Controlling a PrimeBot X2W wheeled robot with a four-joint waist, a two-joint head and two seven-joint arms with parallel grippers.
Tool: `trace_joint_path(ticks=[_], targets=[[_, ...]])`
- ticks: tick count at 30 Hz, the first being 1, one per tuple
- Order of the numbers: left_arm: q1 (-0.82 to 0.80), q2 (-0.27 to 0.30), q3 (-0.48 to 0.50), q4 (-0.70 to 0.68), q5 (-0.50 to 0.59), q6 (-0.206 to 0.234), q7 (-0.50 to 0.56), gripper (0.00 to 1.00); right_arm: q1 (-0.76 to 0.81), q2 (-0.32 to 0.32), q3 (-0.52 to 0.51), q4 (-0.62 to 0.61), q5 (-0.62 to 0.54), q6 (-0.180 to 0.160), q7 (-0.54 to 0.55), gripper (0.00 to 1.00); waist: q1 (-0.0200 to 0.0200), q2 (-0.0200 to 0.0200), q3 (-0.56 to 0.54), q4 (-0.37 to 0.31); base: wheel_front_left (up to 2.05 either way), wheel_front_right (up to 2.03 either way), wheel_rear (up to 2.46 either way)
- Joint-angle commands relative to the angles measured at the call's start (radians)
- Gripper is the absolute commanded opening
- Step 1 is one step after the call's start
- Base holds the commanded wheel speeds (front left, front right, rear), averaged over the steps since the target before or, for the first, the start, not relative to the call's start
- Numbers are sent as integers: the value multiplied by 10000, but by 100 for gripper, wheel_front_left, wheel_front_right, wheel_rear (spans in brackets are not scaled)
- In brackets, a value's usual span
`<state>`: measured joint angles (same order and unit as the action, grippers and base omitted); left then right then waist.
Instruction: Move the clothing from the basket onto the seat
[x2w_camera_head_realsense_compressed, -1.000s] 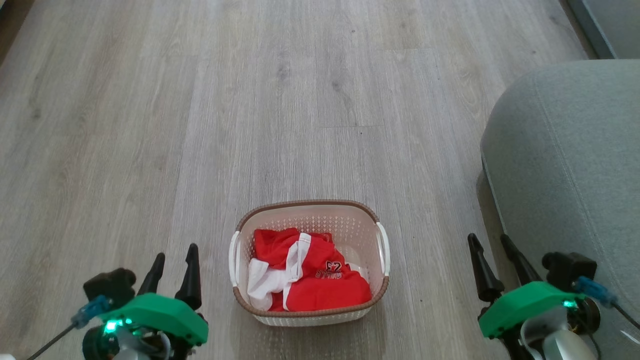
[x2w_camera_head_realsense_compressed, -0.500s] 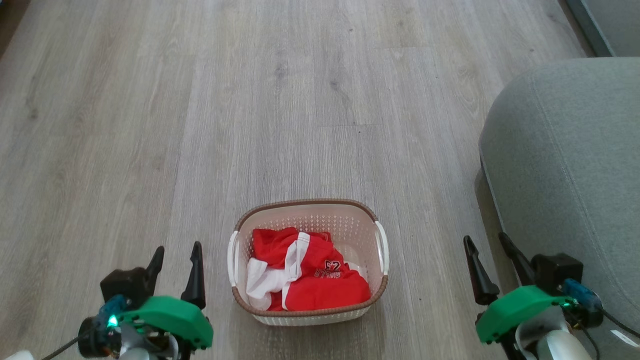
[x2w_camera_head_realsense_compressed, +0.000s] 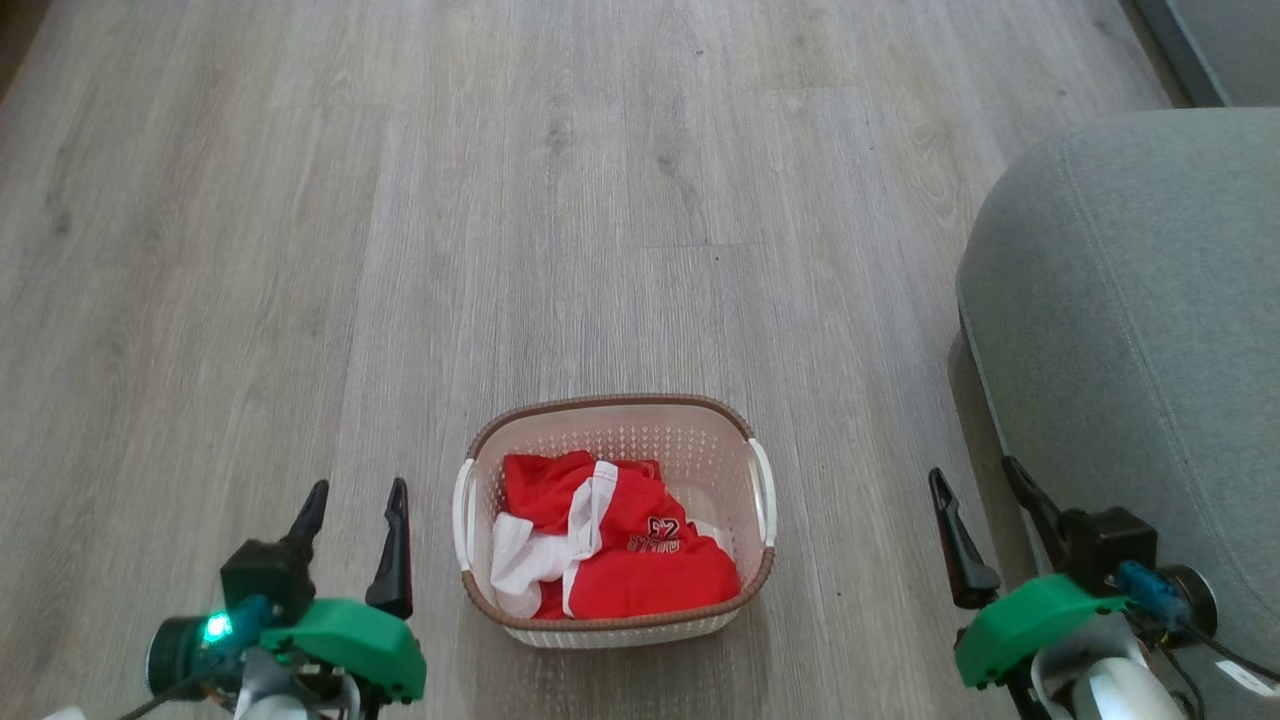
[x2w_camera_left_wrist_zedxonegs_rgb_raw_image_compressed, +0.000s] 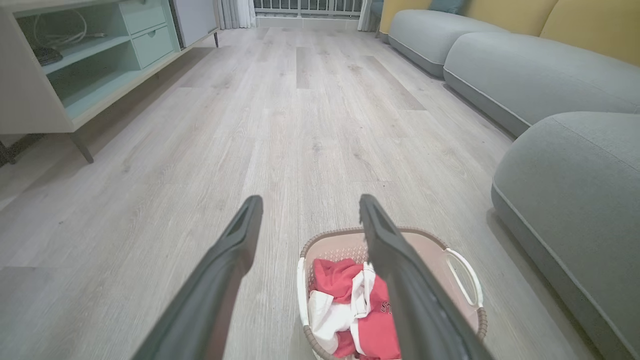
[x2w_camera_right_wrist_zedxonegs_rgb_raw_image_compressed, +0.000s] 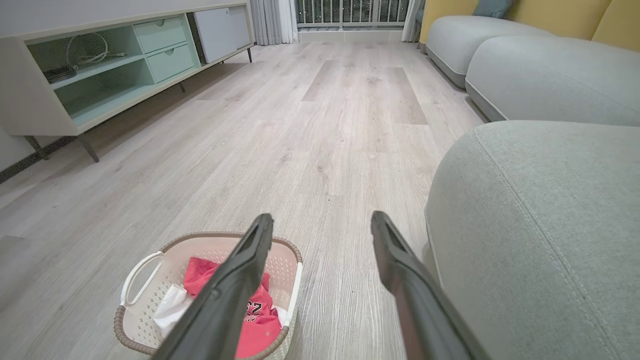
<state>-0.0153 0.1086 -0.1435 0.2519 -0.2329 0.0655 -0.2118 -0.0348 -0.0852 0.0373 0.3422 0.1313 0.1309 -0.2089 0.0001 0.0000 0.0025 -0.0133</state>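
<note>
Wood floor is wide open ahead & left. Seat fills the floor's right edge, apart from basket, mid-floor near the front. Clothing is heaped inside, below the rim. L gripper & R gripper are both spread, empty, flanking the basket w/ gaps.

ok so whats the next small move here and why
Probably bring the left gripper down over the clothing, which lies heaped in the basket. It and the right gripper stand open and empty either side, the left nearer; the seat is on the right.
</note>
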Motion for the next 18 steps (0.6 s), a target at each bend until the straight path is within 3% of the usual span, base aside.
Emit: trace_joint_path(ticks=[1,12,18], targets=[[-337,65,346,-269,305,-10,-159,100,-546,-103,181,-283,-268,-2,-186,100,-1,0,0,1,0,0,0],[-340,-46,450,-275,1876,-132,-482,100,-620,-150,299,-230,-1615,-2,-510,100,-1,0,9,-27,0,0,0],[-357,-113,564,-210,2005,-252,-500,100,-645,-134,248,-212,-1643,-2,-529,100,-1,0,43,-27,0,0,0]])
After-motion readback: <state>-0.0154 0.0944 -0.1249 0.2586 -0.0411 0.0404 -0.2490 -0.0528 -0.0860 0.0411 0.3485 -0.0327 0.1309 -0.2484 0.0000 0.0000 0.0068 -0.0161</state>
